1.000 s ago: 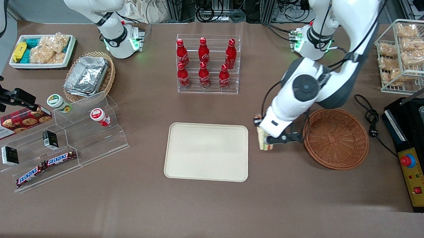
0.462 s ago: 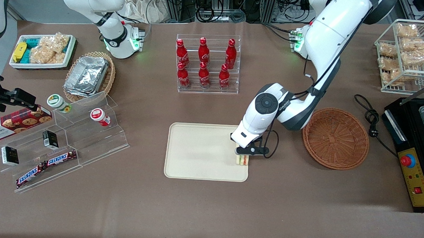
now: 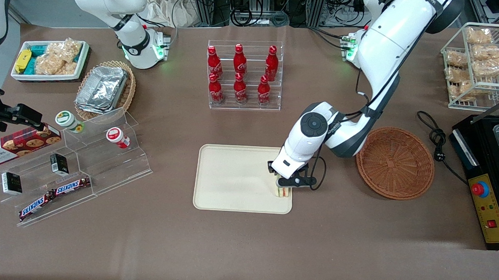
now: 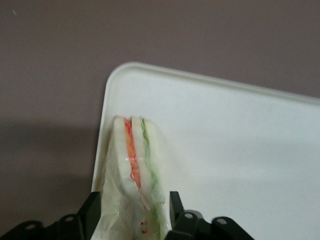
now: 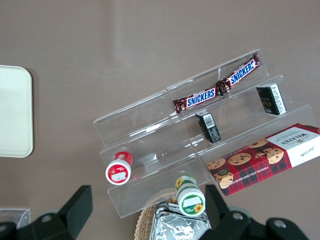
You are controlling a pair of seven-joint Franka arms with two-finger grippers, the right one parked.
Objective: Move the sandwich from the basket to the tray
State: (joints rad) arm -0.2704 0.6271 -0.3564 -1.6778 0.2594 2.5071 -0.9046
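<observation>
The sandwich point(image 3: 284, 192), a wrapped wedge with orange-red and green filling, stands at the tray's corner nearest the basket and the front camera. In the left wrist view the sandwich point(image 4: 135, 160) sits between the black fingers point(image 4: 90, 212), low over the tray point(image 4: 240, 140) by its rim. My left gripper point(image 3: 284, 187) is shut on the sandwich from above; it also shows in the left wrist view point(image 4: 132, 220). The cream tray point(image 3: 235, 177) lies mid-table. The reddish-brown basket point(image 3: 395, 162) lies beside it toward the working arm's end, with nothing in it.
A clear rack of red bottles point(image 3: 244, 74) stands farther from the front camera than the tray. A black machine point(image 3: 488, 175) and its cable point(image 3: 435, 135) lie by the basket. A clear stepped display point(image 3: 75, 166) with snacks lies toward the parked arm's end.
My left gripper carried the sandwich from beside the basket over to the tray's corner, then sank a little lower and nearer the front camera.
</observation>
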